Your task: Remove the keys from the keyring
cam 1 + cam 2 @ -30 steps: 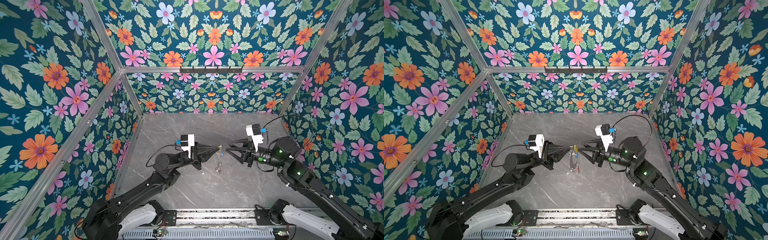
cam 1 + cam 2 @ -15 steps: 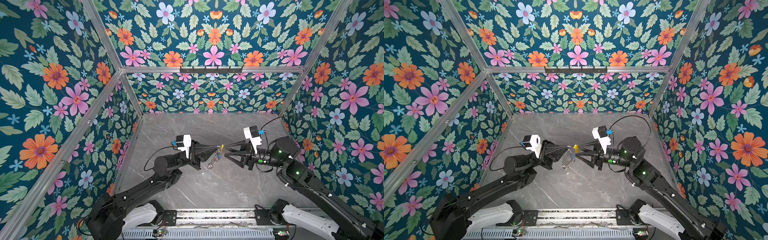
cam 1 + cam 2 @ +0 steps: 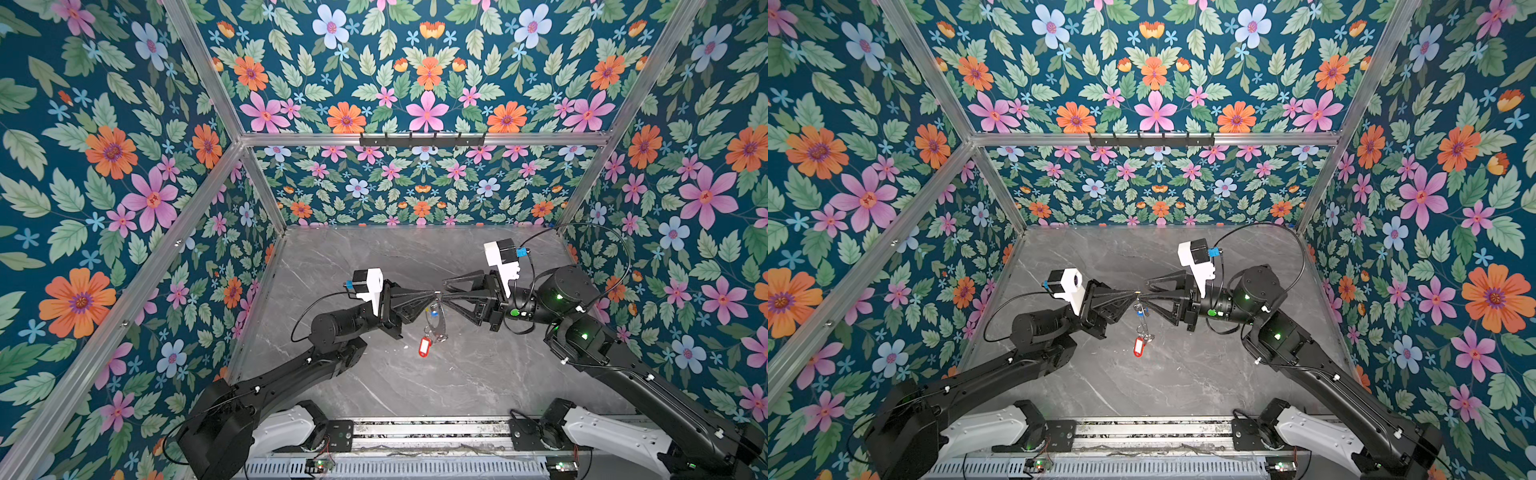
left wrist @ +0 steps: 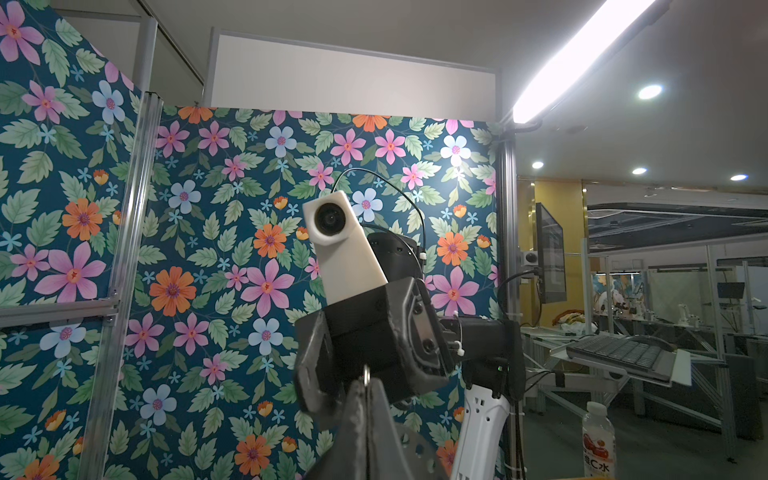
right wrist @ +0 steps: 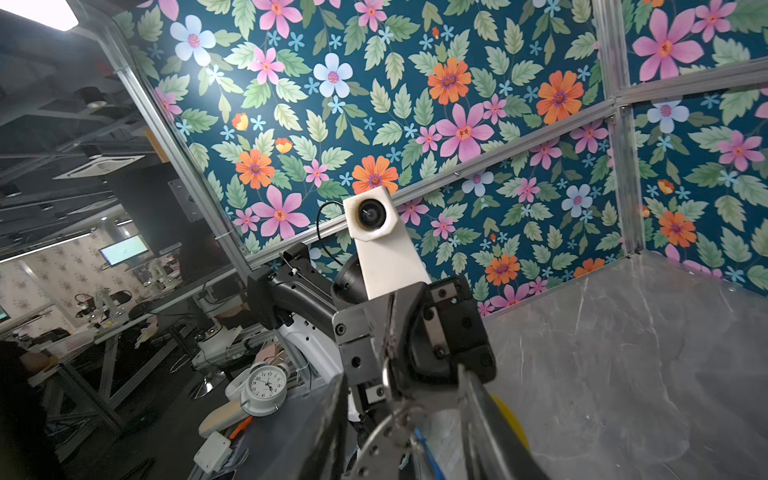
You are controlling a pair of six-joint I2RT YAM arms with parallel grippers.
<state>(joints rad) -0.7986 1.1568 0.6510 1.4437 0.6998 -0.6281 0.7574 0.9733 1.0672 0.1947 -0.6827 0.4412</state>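
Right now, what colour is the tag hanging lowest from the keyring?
Red tag, best seen in a top view.

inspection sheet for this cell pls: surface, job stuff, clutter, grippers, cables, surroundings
surface: grey marble table, bare where visible
job's things: keyring hangs from left gripper; blue tag and red tag on it, red lowest; keys too small to make out
clutter: nothing seen on table
grippers: left gripper shut on keyring; right gripper open, jaws apart at keyring's top
cables: left cable and right cable loop clear of keyring
surroundings: floral walls, hook rail; clock and bottle outside
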